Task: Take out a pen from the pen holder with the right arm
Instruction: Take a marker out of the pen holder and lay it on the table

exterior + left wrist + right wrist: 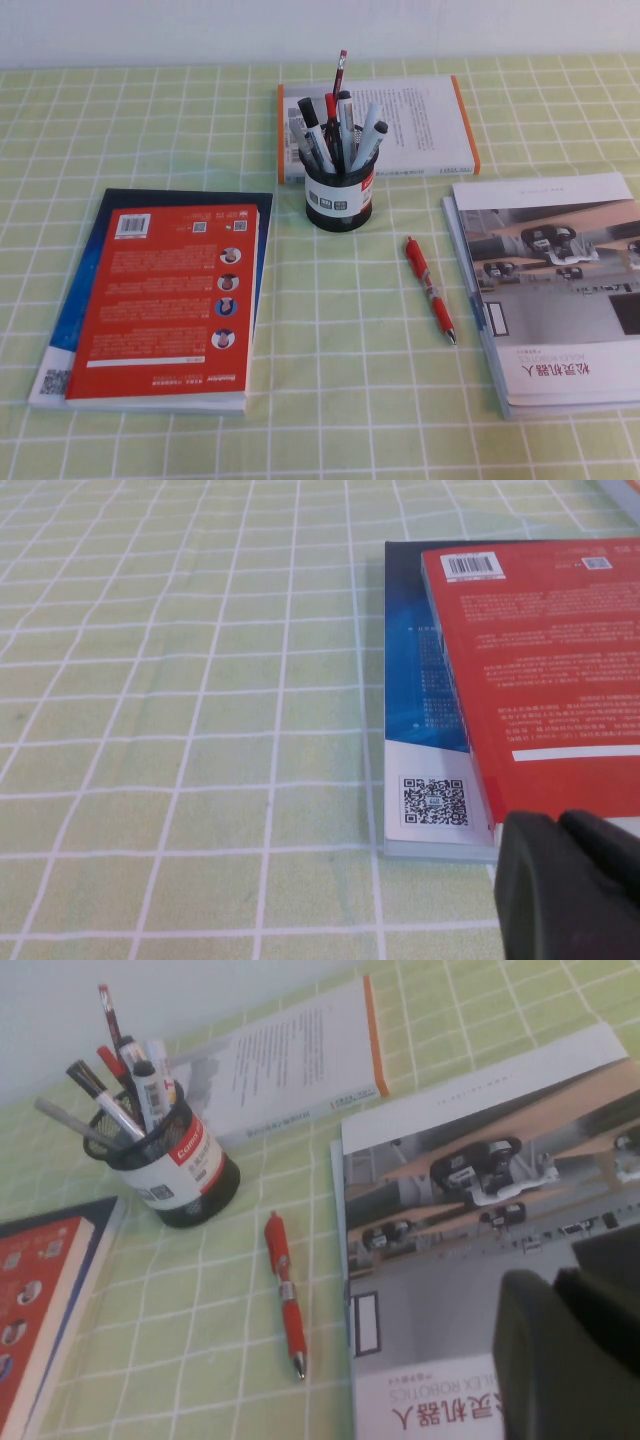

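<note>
Right gripper (556,1295) away from pen (430,290), left gripper (560,828) apart

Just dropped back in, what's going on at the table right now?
Nothing is being handled. The right gripper hangs back from the robotics magazine, jaws shut and empty, short of the pen holder. A red pen lies on the tablecloth between holder and magazine; the other pens stand in the holder. The left gripper is parked away from the edge of the red book.
</note>
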Tool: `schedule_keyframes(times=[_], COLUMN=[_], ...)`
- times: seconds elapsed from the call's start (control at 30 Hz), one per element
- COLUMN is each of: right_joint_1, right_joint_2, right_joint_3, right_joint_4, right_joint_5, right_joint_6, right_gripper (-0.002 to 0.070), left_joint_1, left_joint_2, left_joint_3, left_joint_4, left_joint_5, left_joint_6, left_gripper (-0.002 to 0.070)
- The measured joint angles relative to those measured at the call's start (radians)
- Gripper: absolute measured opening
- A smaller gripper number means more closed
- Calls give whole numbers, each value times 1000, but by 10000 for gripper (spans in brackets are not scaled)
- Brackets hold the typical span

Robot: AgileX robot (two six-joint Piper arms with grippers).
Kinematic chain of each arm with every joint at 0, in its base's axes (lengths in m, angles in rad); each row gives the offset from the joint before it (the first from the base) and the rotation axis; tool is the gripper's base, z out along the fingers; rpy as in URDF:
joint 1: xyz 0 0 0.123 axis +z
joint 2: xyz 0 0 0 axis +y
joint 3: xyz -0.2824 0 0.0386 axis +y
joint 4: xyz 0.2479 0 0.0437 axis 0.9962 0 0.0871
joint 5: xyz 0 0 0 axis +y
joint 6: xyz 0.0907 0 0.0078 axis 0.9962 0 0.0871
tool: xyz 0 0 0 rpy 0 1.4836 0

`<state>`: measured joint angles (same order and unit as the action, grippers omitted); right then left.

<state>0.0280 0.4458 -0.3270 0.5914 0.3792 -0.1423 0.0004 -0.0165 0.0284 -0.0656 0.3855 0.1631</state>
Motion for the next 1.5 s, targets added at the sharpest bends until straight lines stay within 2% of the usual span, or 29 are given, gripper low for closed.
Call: schedule_keyframes(times=[0.27, 0.37, 0.6, 0.87, 0.97, 1.23, 1.5], right_joint_1=[34, 119, 404, 603, 633, 657, 659], right_joint_2=[312, 418, 716, 979, 1034, 1140, 1281], right_joint_3=[-187, -251, -415, -548, -553, -553, -553], right_joint_4=[56, 44, 39, 61, 68, 40, -246], right_joint_5=[18, -5, -143, -348, -449, -720, -991], right_joint_6=[-151, -156, -160, -164, -164, -127, 110], right_gripper=[-13, -13, -12, -6, 37, 255, 289], left_joint_1=[0, 0, 0, 0, 0, 0, 0], left_joint_2=[0, 0, 0, 0, 0, 0, 0], left_joint_3=[0, 0, 0, 0, 0, 0, 0], left_joint_4=[0, 0, 0, 0, 0, 0, 0], left_joint_5=[0, 0, 0, 0, 0, 0, 0], left_joint_6=[0, 0, 0, 0, 0, 0, 0], left_gripper=[-5, -5, -5, -5, -5, -5, -5])
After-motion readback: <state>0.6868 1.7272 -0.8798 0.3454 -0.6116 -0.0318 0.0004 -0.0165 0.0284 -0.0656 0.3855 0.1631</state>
